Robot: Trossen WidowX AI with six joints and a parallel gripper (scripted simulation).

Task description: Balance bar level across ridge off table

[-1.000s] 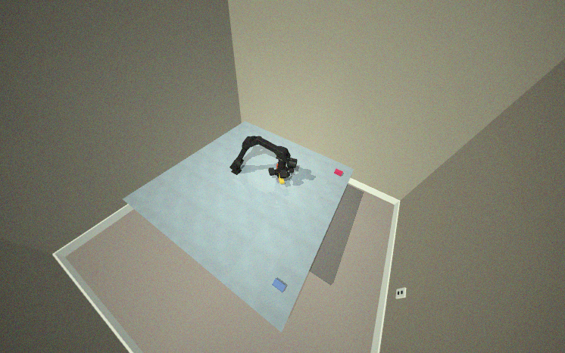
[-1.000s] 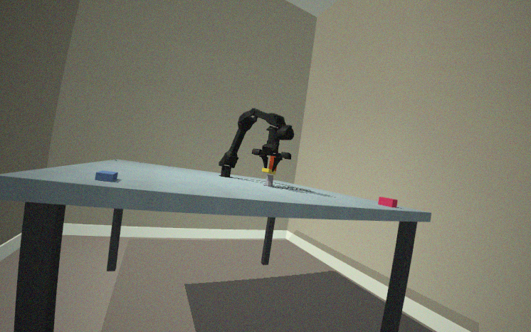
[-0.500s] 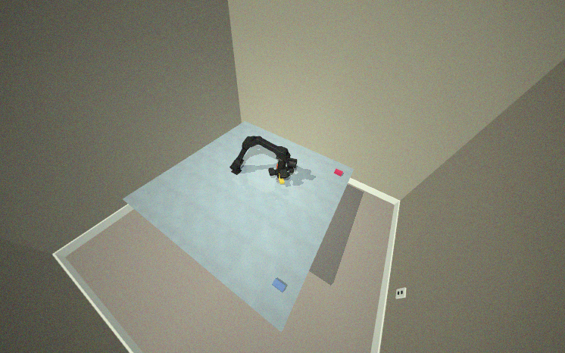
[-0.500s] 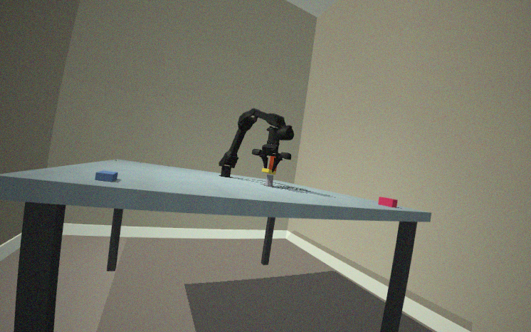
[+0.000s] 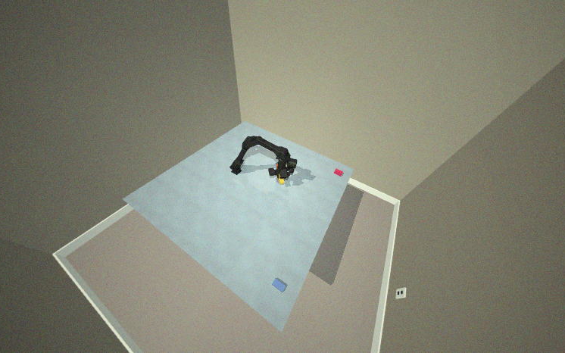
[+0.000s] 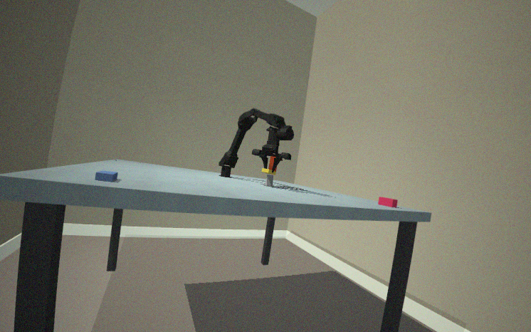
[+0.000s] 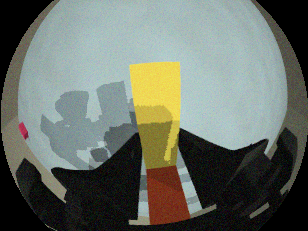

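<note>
The bar's yellow part (image 5: 281, 181) (image 6: 265, 170) (image 7: 155, 89) is between the fingers of my gripper (image 6: 270, 168) (image 7: 158, 134), which is shut on the bar. In the wrist view the yellow part reaches forward past the fingertips. An orange-red part (image 6: 271, 162) (image 7: 167, 199) adjoins it and shows upright between the fingers in the exterior view. The grey ridge (image 6: 270, 180) stands on the table directly below the bar. The bar is clear of the table and looks close to level. Whether it touches the ridge top is too small to tell. The ridge is hidden in the wrist view.
A crimson block (image 5: 338, 172) (image 6: 387, 201) (image 7: 23, 130) lies near one table edge. A blue block (image 5: 279, 284) (image 6: 106, 176) lies near a far corner of the pale blue table (image 5: 232, 236) (image 6: 169, 185). Shadows of the arm fall beside the ridge.
</note>
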